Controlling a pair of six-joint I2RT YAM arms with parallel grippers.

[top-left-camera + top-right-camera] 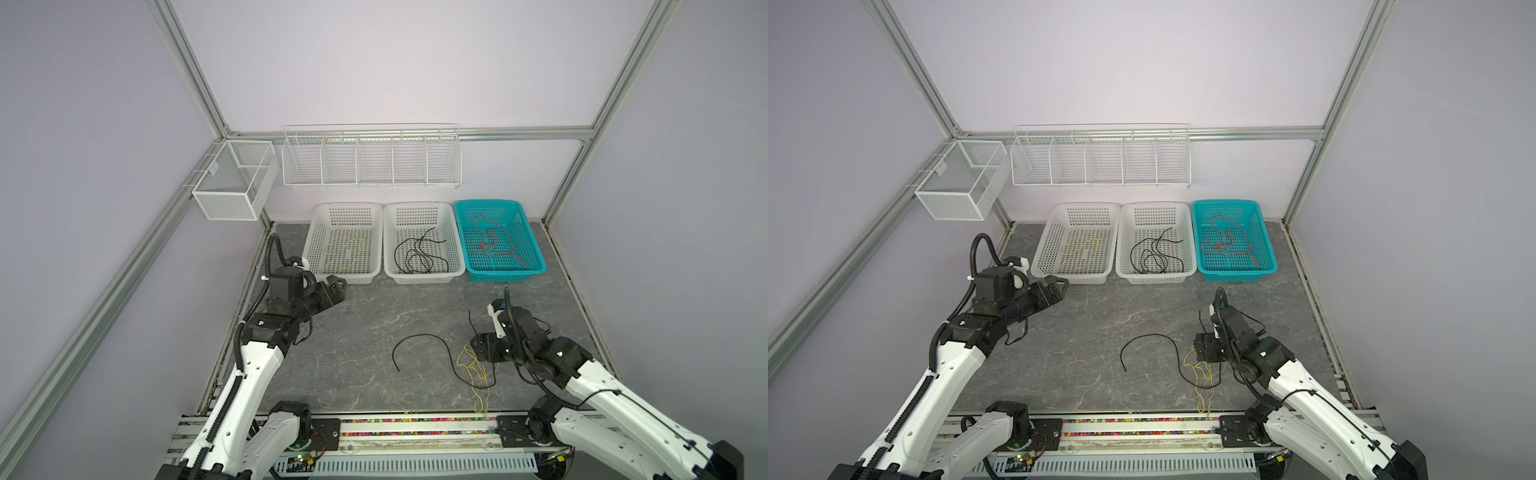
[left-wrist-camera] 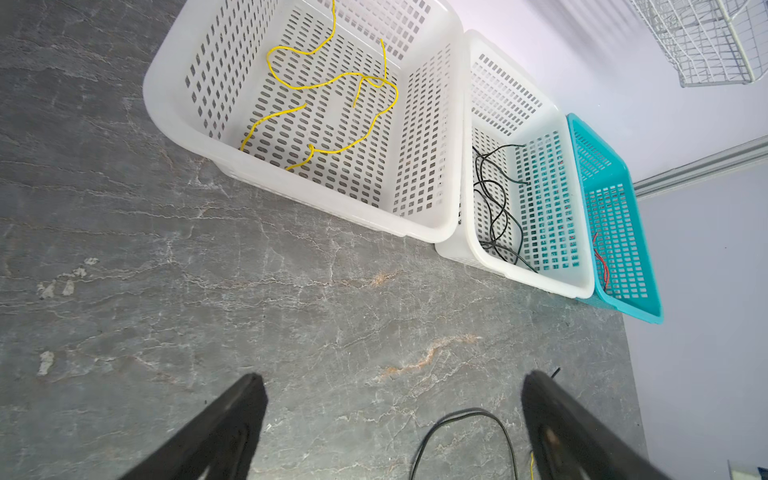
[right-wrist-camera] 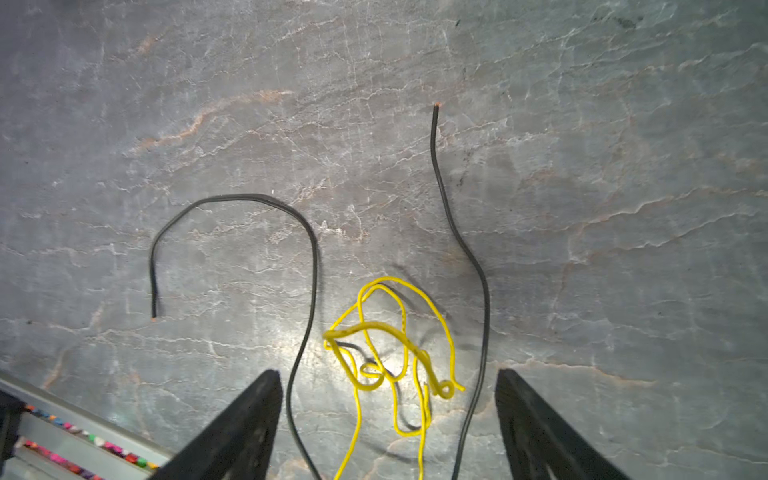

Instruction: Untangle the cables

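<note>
The right pincer [image 3: 386, 376] hovers low over the surface [image 1: 353, 332], jaws wide and holding nothing. The knot of the yellow cable [image 3: 365, 325] lies between its fingers. The black cable [image 3: 313, 257] runs past on both sides of that knot. The dark marks under the yellow loops are only shadows; the black cable goes around the knot and crosses just the yellow strands below it. The left pincer [image 2: 395, 376] hangs wide open and empty near the leftmost of the baskets [image 1: 348, 206], well apart from the tangle. The baskets hold cables [image 2: 368, 79] sorted by colour, so this pair looks like the last to part.

The step in hand is likely a grasp on the yellow cable. It would go best on yellow alone (the loop farthest from the fingers looks clear of black), with the jaws closed fully, since the wire is thin. A slow lift should let the black one slide out, whereas a fast pull could tighten the knot or drag both along. Should the black rise too, the left pincer could pin its free arc down.
</note>
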